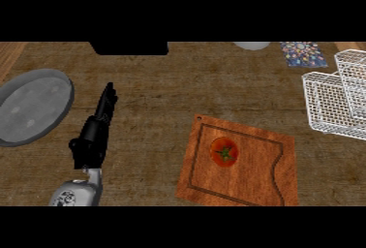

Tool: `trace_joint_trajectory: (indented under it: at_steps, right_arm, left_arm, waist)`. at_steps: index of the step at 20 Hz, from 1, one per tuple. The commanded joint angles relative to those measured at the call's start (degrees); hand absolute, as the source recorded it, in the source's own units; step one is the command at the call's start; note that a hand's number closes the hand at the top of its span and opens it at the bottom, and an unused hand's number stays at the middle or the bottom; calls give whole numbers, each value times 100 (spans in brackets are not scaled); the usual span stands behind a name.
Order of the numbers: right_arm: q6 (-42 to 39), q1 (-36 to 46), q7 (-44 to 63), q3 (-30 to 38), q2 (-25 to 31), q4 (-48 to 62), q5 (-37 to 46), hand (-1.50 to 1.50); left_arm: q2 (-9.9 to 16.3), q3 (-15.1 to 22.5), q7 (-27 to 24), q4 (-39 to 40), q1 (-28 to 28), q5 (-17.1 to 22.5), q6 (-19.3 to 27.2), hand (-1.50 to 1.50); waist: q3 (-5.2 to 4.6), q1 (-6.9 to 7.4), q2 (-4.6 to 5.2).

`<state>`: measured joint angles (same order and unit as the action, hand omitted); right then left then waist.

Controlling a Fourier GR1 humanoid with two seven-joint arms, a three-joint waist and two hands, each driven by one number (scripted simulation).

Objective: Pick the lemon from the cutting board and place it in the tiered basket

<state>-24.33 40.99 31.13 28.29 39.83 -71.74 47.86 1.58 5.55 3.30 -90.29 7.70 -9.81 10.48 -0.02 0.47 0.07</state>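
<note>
At the far left of the brown wood-grain desk lies a round grey plate, partly cut by the view's left edge. Just right of it, the robot's left hand, black on a grey forearm, comes up from the lower edge and shows edge-on, its fingers straight and held together, pointing away toward the far side of the desk. It holds nothing and stands apart from both the plate and the board.

At the top, a dark black block sits at the desk's far edge.

Right of centre lies a reddish-brown wooden cutting board with a groove running inside its rim, turned at a slant to the desk's edges. On its left half rests a round red fruit with a green stalk, which looks like a tomato and not a lemon; it lies on the board inside the groove, untouched by any hand.

Farther back, a pale rounded object shows at the top edge, and beside it a small dark patterned cloth with coloured dots.

At the far right stands the white wire tiered basket, well apart from the board's fruit. The right hand does not show.
</note>
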Motion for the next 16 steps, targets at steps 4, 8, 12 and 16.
trace_joint_trajectory:
  at_steps: [4, 8, 12, 16]
  right_arm:
    - [653, 84, -218, 729, -160, 211, -660, -150]
    - [916, 365, 162, 1461, 257, 93, -932, -150]
    - [1013, 59, 448, 1871, 547, 182, -1022, -150]
    - [641, -874, 283, 3146, 657, -261, -1791, -150]
  left_arm:
    - [46, -6, 135, -232, -106, 13, -57, 0]
    - [155, -259, 8, 59, 121, 163, -137, 0]
    - [-147, 189, 0, -6, -25, -34, 227, 0]
    - [132, -217, 36, -30, -74, 108, -31, 0]
  waist:
    - [5, -28, -15]
    - [2, -92, -20]
    - [4, -74, -20]
    - [9, -276, -71]
